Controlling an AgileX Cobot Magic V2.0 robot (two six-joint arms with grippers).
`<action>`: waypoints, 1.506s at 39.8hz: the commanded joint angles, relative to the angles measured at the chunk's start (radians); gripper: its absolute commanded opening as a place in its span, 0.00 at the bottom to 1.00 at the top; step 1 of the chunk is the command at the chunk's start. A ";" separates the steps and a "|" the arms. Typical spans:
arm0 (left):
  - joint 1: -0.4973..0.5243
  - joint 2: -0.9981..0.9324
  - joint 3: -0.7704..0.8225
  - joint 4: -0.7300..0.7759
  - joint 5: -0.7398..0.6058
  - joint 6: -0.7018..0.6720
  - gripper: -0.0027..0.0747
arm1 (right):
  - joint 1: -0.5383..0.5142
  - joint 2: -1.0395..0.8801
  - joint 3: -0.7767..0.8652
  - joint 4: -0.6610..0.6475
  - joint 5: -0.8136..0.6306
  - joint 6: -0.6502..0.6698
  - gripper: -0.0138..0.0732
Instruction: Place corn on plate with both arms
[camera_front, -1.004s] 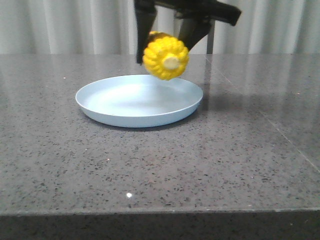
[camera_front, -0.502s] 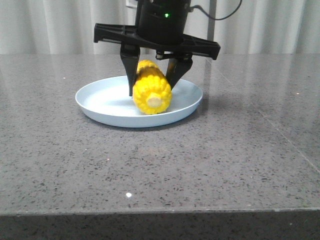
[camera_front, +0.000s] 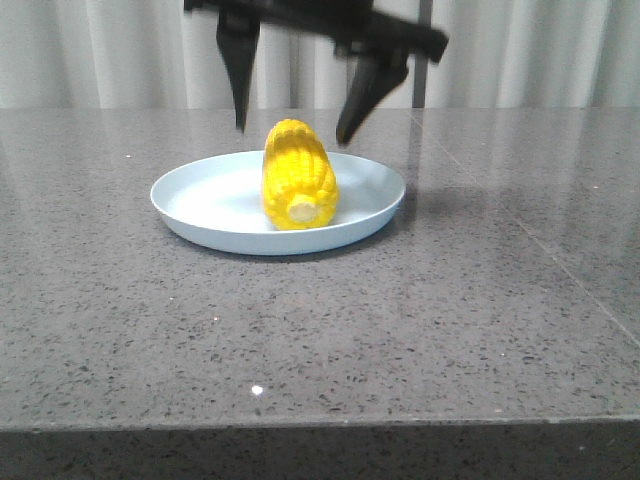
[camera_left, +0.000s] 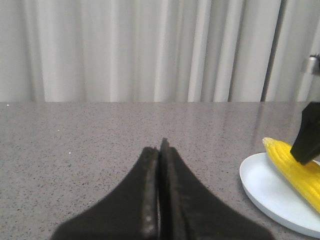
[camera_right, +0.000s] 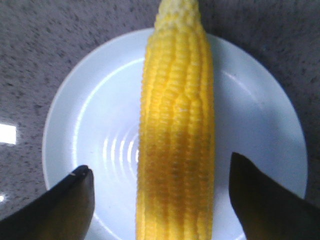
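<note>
Released half a second before from between the fingers, the corn (camera_front: 297, 177); now lay free on the plate (camera_front: 200, 205), stub end toward the front camera, roughly across the middle; placement judged done, only retreat left. Above it, lifted clear and touching nothing, the right gripper (camera_front: 294, 120), jaws spread wide to either side of the cob (camera_right: 177, 130). Off to the side over bare table (camera_left: 75, 145), the left gripper (camera_left: 159, 150), fingers pressed together on nothing.
</note>
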 joint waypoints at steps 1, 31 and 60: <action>0.002 0.011 -0.026 0.000 -0.084 0.000 0.01 | 0.000 -0.113 -0.057 -0.034 -0.009 -0.016 0.83; 0.002 0.011 -0.026 0.000 -0.084 0.000 0.01 | -0.256 -0.388 0.043 -0.048 0.196 -0.220 0.09; 0.002 0.011 -0.026 0.000 -0.084 0.000 0.01 | -0.527 -1.074 0.997 -0.035 -0.370 -0.468 0.09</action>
